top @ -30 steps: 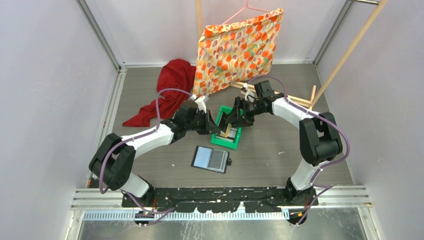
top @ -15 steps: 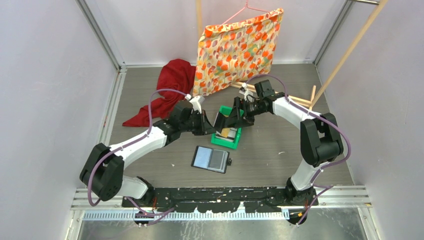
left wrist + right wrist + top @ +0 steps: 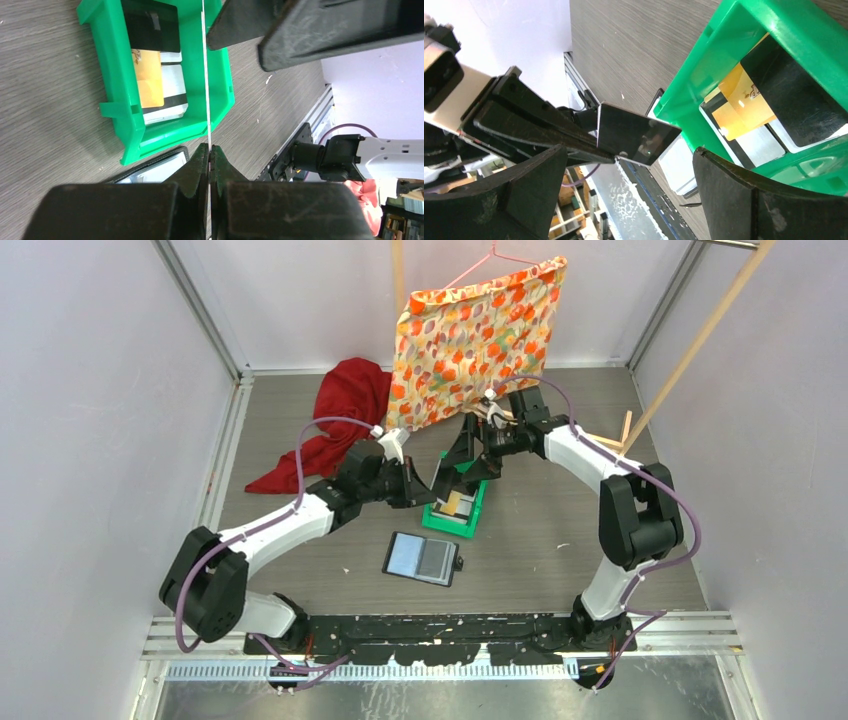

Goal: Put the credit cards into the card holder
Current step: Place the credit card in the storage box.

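My left gripper (image 3: 420,485) is shut on a thin dark credit card (image 3: 441,477) and holds it on edge above the left side of the green tray (image 3: 473,521). In the left wrist view the card (image 3: 205,75) shows as a thin line running up from the gripper (image 3: 209,147). My right gripper (image 3: 470,453) is open and empty just past the card; in its own view the gripper (image 3: 630,150) frames the card (image 3: 636,132). A yellow card (image 3: 147,80), a dark card (image 3: 152,30) and a white-grey card (image 3: 174,95) lie in the tray. The black card holder (image 3: 422,558) lies open below the tray.
A red cloth (image 3: 335,420) lies at the back left. A flowered cloth (image 3: 470,335) hangs on a hanger at the back. Wooden sticks (image 3: 600,440) lie at the back right. Walls close in both sides.
The card has come up out of the tray. My right gripper has let it go and drawn back and up. My left gripper now holds the card alone.
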You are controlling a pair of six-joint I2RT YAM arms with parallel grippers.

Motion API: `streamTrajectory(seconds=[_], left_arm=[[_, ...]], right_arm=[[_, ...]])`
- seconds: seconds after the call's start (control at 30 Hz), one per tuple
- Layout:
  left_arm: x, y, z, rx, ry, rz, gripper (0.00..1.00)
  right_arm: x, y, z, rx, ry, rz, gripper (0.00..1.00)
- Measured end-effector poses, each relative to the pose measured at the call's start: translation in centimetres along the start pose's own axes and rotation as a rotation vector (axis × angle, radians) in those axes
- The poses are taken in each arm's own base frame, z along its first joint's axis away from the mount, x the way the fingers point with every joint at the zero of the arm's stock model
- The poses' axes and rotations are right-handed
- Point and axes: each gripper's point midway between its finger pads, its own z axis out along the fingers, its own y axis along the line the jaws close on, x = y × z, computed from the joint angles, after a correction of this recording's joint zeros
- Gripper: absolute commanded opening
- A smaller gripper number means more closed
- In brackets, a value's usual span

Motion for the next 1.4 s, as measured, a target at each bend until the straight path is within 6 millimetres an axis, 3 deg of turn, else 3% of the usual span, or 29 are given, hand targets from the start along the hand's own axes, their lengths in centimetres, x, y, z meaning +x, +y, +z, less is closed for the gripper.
streamTrajectory(seconds=[0.27, 0.47, 0.7, 0.87, 0.93, 1.07, 1.4], left_arm=[[-0.3, -0.5, 0.7, 0.033, -0.006, -0.018, 0.0], [-0.1, -0.3, 1.3, 0.037, 0.001, -0.026, 0.0], [-0.2, -0.6, 1.4, 0.054, 0.001, -0.036, 0.0], [-0.2, -0.8, 1.4, 0.061, -0.002, -0.037, 0.0], [-0.2, -0.8, 1.4, 0.062, -0.003, -0.039, 0.0], [-0.2, -0.7, 1.4, 0.065, -0.009, -0.05, 0.0], [0.1, -0.5, 2.0, 0.085, -0.027, -0.129, 0.0]], right_arm=[[-0.3, -1.9, 1.5, 0.033, 0.015, 0.132, 1.0], [-0.5, -1.9, 1.6, 0.032, 0.01, 0.15, 0.97], [-0.8, -1.7, 1.7, 0.023, 0.0, 0.151, 0.74], [-0.9, -1.5, 1.7, 0.016, -0.002, 0.157, 0.47], [-1.0, -1.5, 1.7, 0.015, -0.006, 0.155, 0.43], [-1.2, -1.8, 1.6, 0.004, -0.015, 0.167, 0.43], [-0.7, -2.6, 1.8, -0.022, -0.022, 0.218, 0.59]])
